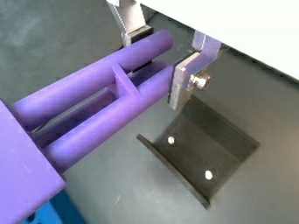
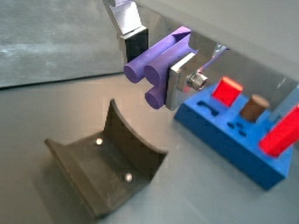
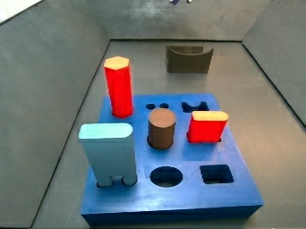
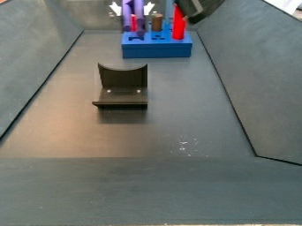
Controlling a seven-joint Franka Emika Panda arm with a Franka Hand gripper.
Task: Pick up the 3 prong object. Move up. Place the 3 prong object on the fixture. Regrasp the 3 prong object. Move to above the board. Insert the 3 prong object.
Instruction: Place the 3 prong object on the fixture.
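Observation:
The light purple 3 prong object lies between my gripper's silver fingers, with the prong ends at the fingers. It also shows in the other wrist view, where the gripper is shut on it. It hangs in the air above the floor, over the dark fixture. In a side view the gripper holds the object high, beyond the fixture and in front of the blue board. The fixture stands behind the board.
On the board stand a tall red hexagonal post, a brown cylinder, a red block and a pale blue block. Round and square holes lie open at its front. Sloping grey walls enclose the floor.

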